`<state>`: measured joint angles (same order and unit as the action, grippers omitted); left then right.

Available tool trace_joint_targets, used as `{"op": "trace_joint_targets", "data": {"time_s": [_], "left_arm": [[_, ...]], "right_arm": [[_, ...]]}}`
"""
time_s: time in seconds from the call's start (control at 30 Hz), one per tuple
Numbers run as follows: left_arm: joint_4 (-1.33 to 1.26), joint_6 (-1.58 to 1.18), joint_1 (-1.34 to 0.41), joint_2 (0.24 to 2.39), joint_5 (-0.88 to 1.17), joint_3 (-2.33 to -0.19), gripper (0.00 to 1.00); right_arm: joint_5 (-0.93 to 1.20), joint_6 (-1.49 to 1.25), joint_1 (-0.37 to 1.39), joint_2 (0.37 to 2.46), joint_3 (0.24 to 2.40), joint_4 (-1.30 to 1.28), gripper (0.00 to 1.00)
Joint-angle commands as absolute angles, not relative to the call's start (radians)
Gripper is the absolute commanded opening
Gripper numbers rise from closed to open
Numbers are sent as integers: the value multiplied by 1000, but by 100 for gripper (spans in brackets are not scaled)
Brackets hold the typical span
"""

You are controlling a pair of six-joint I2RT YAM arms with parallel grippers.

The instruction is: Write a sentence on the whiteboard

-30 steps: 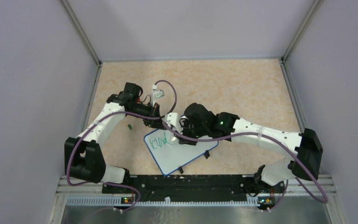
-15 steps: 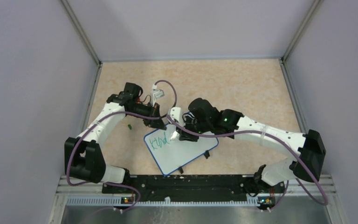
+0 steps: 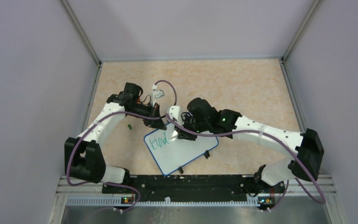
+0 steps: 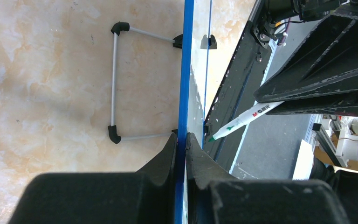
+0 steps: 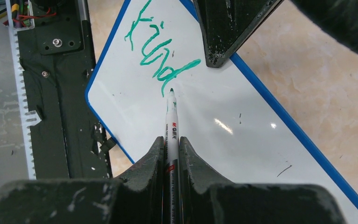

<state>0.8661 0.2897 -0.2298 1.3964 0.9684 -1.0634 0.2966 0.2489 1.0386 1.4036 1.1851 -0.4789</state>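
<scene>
Right wrist view has the right end effector (image 5: 170, 140) clamped on a slim white marker (image 5: 171, 116), barrel running straight out between the fingers so its green tip reaches the tail of the last stroke; whether the tip is pressing the surface I cannot tell. The sentence (image 5: 161, 56) so far reads "kind" in loose green script at the upper left of the whiteboard (image 5: 223, 140). This is a glossy white panel with glare spots, a thin blue rim and rounded corners. It lies tilted at lower centre of the top view, on the marbled beige tabletop (image 3: 242, 84). The left end effector (image 4: 181, 137) is closed on the blue rim, probably to stop the smooth board sliding under pen pressure. A thin wire foot (image 4: 114, 84) with black ends shows beneath.
</scene>
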Motion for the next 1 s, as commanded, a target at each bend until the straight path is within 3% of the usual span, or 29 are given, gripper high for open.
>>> {"op": "trace_joint_targets", "data": {"time_s": [0.0, 0.97], "left_arm": [[871, 295, -248, 1413, 899, -1041, 0], [872, 296, -250, 1421, 901, -1042, 0]], "right_arm": [[265, 233, 1036, 1426, 1221, -417, 0], [272, 237, 1046, 1412, 1128, -428, 0]]}}
